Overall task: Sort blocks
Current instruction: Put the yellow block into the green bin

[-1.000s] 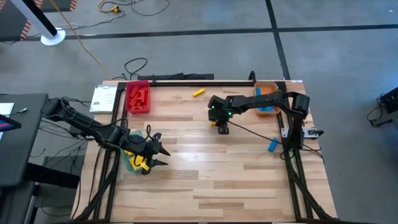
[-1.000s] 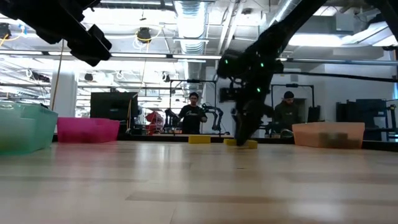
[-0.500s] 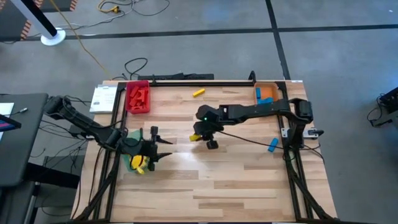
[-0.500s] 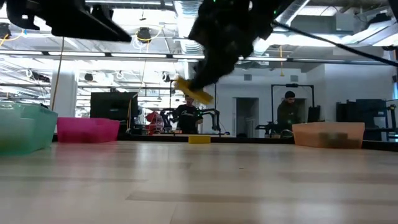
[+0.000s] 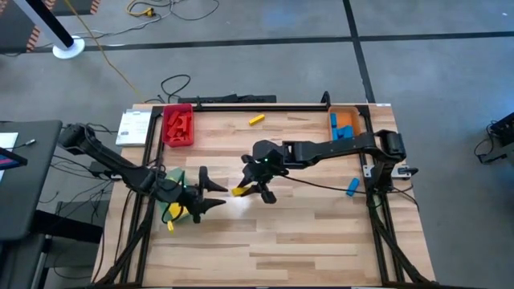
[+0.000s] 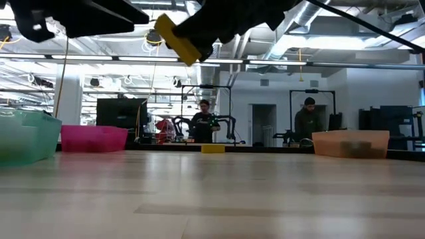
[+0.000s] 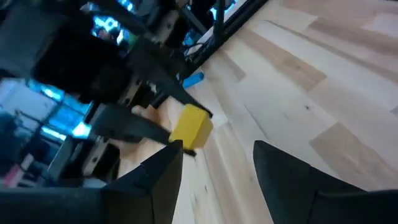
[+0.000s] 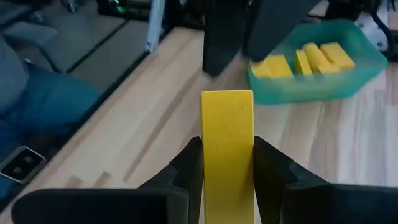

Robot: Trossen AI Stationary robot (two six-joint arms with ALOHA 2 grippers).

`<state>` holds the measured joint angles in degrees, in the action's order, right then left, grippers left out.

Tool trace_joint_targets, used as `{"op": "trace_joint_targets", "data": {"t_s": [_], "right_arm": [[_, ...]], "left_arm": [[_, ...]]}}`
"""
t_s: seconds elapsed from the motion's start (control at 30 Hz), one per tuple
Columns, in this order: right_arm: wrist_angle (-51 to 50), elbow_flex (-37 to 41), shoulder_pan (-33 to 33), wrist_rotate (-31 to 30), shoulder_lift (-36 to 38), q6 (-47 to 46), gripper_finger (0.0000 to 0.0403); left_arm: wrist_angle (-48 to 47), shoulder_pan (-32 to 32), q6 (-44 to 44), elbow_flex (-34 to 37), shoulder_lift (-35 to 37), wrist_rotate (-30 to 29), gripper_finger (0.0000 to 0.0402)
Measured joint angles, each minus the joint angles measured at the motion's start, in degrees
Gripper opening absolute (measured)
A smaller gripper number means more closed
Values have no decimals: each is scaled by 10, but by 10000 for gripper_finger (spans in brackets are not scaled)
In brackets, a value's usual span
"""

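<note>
**Yellow block lifted and carried toward the green tray**

Above mid-table, the right gripper [image 5: 245, 190] is clenched on a yellow block [image 5: 239, 191], which a second ago lay on the wood near 1 o'clock from the table's middle; it has been picked up and swung toward 9 o'clock, now hanging well clear of the surface. The green tray [image 8: 367, 62], already holding yellow blocks, lies at the table's 9 o'clock edge, so the carry looks bound there. The left gripper [image 5: 210, 195] waits beside that tray, fingers parted and empty, facing the incoming block. Left to sort, I judge: another yellow block [image 5: 255, 120] near 12 o'clock and a blue block [image 5: 352, 187] near 3 o'clock. No brand, label or legible writing shows anywhere.
</note>
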<state>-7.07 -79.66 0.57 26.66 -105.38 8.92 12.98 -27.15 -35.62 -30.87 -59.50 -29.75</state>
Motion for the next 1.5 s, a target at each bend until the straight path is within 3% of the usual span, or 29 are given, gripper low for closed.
{"op": "trace_joint_targets", "data": {"t_s": [0.2, 0.43, 0.67, 0.9, 1.5], "right_arm": [[7, 0, -7, 7, 0, -20, 115], [-1, 0, -18, 7, 0, -29, 115], [-3, 0, -29, 5, 1, -31, 115], [-2, 0, -30, 4, 1, -34, 115], [15, 0, -28, 4, 1, -35, 115]], "left_arm": [[39, 12, -44, -22, -60, -21, 190], [44, 17, -76, -59, -82, -31, 190], [29, 42, -37, -62, -82, 63, 190], [16, 59, 0, -62, -81, 114, 189], [10, 61, -14, -62, -81, 144, 95]]}}
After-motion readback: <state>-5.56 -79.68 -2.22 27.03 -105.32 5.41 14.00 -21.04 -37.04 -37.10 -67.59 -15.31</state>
